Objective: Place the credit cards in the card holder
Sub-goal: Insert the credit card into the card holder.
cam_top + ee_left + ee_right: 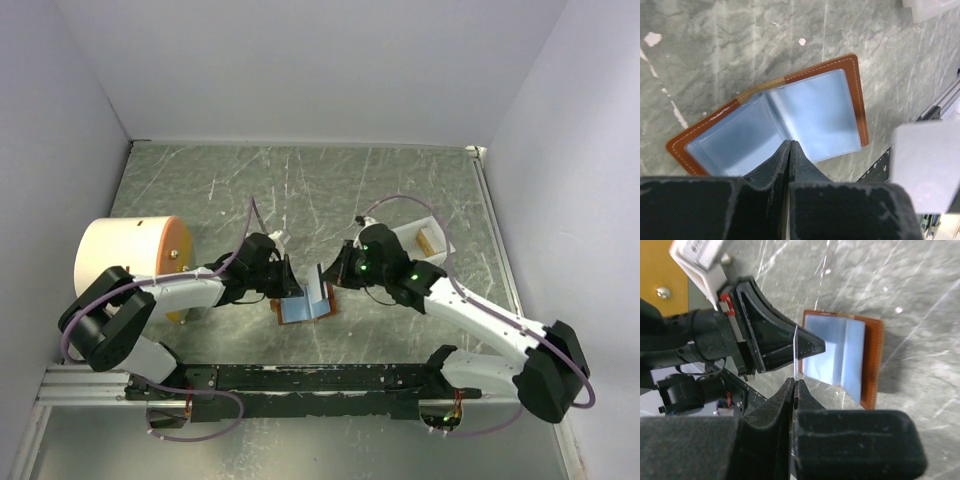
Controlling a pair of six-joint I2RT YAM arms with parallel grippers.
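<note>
The card holder (303,308) lies open on the scratched green table (300,190). It sits towards the near edge and about midway between the two arms, with its light-blue lining up and its brown stitched leather rim showing round it. From above, its two sides stand up a little, so it makes a shallow trough.

The left gripper (289,278) comes in from the left with its fingers pressed together. The tips sit at the edge of the blue lining by the fold (whether a leaf is pinched between them I cannot tell). The right gripper (328,275) faces it from the right, just beside it. Its fingers are clamped on a thin pale credit card, seen edge-on from its wrist, in the air above the card holder.

A white tray (410,230) rests on the table to the right and a little farther back, behind the right arm. One tan-orange credit card (430,240) lies inside it. Well to the left, a pale drum (125,255) lies on its side with an orange end face. A dark rail (300,378) runs along the near edge.
</note>
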